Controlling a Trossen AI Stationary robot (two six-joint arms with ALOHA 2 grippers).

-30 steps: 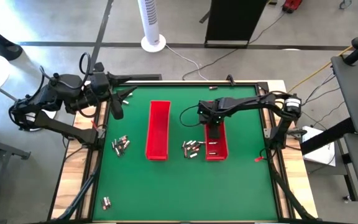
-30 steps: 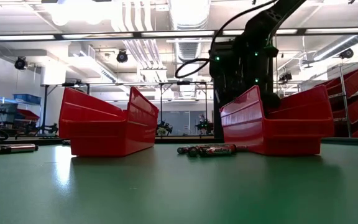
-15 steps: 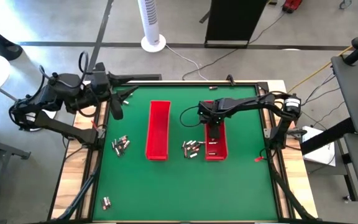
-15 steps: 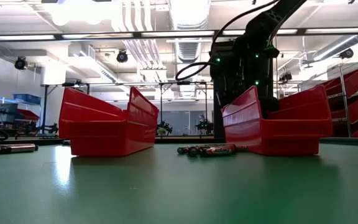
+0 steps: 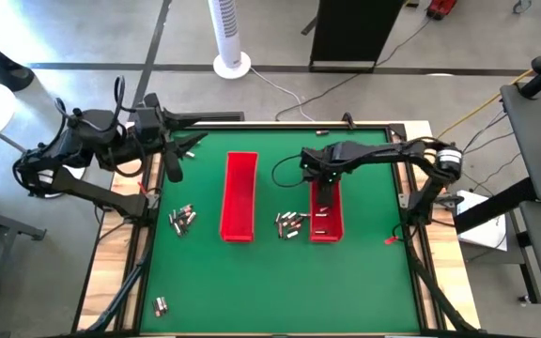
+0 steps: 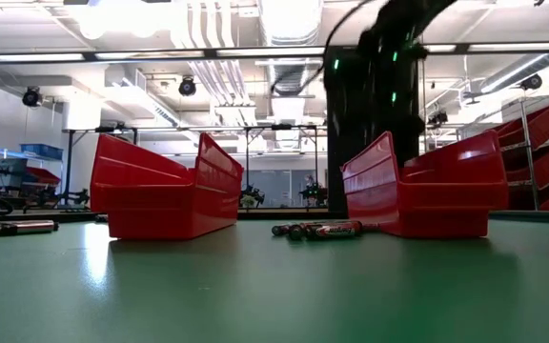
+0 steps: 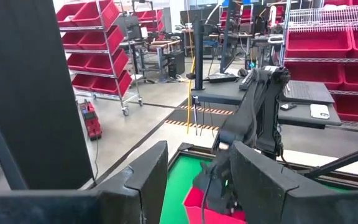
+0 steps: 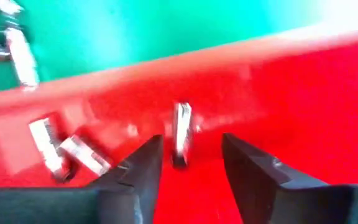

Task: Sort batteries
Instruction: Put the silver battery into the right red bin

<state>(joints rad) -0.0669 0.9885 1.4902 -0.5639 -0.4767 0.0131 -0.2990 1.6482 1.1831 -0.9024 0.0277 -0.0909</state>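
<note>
Right tool hangs over the right red tray, fingers apart, gripping nothing. Its wrist view and the high view show batteries lying inside. Left tool waits spread at the bench edge; more batteries sit between trays.

Batteries: silvery metal cylinders, shiny, smooth, some with darker ends.
Red trays: moulded plastic, smooth, with a soft gloss on the walls.
Table: green covering, matt, faintly sheened in the low view; pale bare wood along its edges.
Right gripper: dark matt plastic fingers.
</note>
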